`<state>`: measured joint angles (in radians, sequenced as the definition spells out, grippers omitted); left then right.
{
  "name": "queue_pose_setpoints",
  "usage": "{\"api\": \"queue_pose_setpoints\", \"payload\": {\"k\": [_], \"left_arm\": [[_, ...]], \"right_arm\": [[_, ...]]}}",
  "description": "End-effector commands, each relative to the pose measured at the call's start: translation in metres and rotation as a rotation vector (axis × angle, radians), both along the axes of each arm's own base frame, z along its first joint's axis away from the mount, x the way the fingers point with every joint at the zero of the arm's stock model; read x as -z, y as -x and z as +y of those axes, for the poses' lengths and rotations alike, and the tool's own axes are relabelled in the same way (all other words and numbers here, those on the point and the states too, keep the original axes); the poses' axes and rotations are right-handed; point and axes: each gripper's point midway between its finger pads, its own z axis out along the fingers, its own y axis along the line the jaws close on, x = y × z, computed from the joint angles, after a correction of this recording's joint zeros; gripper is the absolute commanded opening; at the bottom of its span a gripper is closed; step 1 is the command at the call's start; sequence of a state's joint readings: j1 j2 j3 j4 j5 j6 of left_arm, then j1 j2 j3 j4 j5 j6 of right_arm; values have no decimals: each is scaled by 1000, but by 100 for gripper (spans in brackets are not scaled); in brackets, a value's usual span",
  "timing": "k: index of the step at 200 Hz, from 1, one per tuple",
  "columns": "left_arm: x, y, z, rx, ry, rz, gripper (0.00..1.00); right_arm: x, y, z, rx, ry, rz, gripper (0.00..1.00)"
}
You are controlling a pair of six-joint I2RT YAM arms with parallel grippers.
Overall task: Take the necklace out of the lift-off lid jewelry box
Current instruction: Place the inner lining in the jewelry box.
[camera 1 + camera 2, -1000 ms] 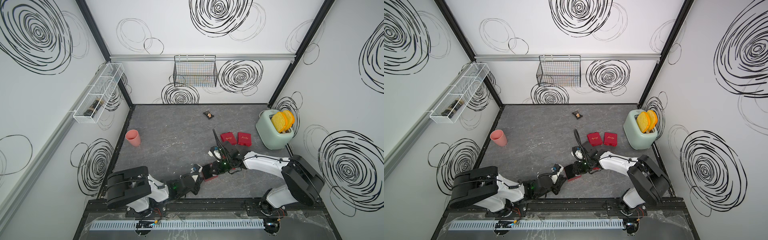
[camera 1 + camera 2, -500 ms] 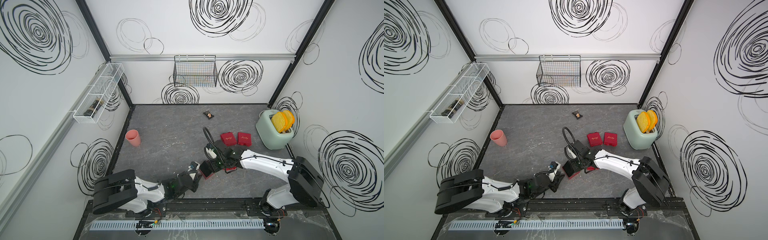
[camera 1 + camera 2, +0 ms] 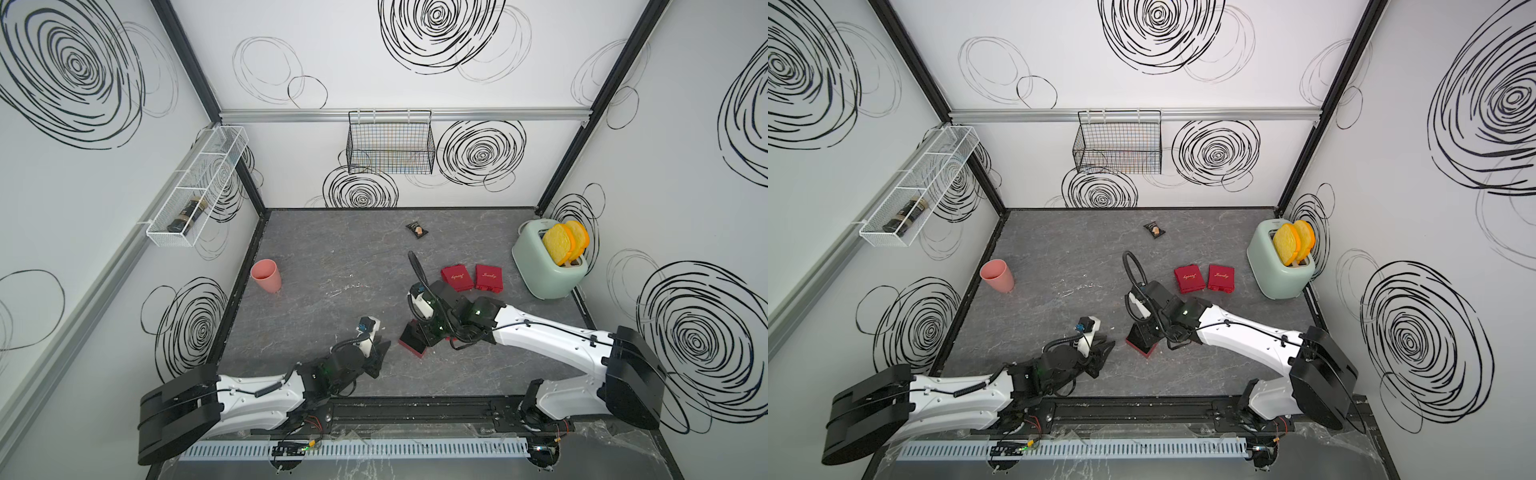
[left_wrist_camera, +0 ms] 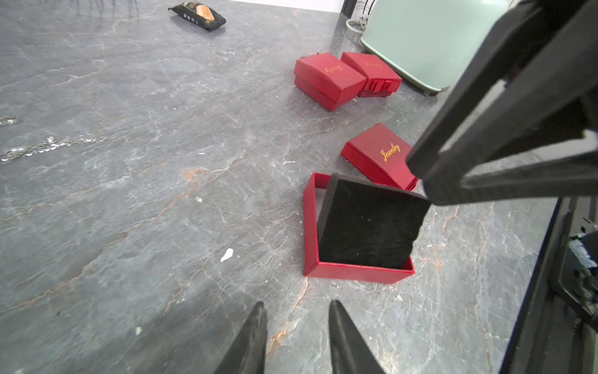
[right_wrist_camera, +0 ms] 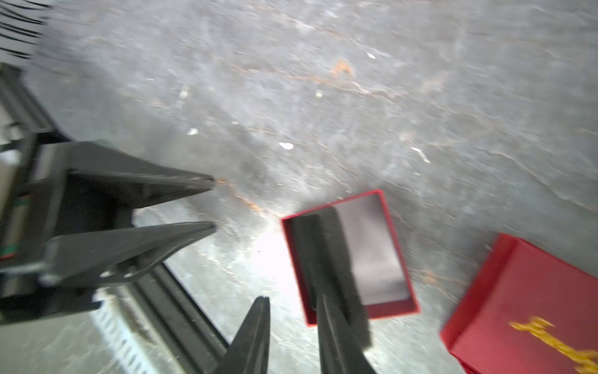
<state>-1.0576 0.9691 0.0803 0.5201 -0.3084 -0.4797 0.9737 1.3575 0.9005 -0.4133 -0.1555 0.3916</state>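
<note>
The red lift-off lid jewelry box (image 3: 411, 345) (image 3: 1141, 350) (image 4: 356, 272) (image 5: 393, 311) stands open near the table's front. Its black foam insert (image 4: 369, 223) (image 5: 326, 259) is tilted up on edge inside. To the right of the box lies the lid (image 4: 382, 155) (image 5: 524, 298). My right gripper (image 3: 422, 336) (image 4: 419, 176) (image 5: 293, 299) is open over the box, and the foam leans on the outside of one finger. My left gripper (image 3: 384, 345) (image 4: 297, 304) (image 5: 213, 202) is open just left of the box. A thin silvery necklace chain (image 4: 48, 147) (image 3: 345, 289) lies on the table, far from the box. No chain shows inside the box.
Two closed red boxes (image 3: 457, 277) (image 3: 489, 277) sit behind the right arm, next to a mint toaster (image 3: 548, 270). A pink cup (image 3: 266, 275) stands at the left edge and a black packet (image 3: 417, 229) near the back. A wire basket (image 3: 390, 145) hangs on the back wall.
My right gripper has shifted left over the open box. The left arm has stretched out lower, with its gripper staying just left of the box.
</note>
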Motion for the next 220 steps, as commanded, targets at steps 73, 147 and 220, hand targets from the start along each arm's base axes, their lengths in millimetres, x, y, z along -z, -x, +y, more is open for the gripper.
{"api": "queue_pose_setpoints", "payload": {"k": [73,147,220], "left_arm": [[0,2,2,11,22,15,38],[6,2,-1,24,7,26,39],[7,3,-2,31,2,29,39]], "right_arm": [[49,-8,-3,6,79,14,24],[82,-24,-27,86,164,16,23],[100,-25,-34,99,215,24,21]]}}
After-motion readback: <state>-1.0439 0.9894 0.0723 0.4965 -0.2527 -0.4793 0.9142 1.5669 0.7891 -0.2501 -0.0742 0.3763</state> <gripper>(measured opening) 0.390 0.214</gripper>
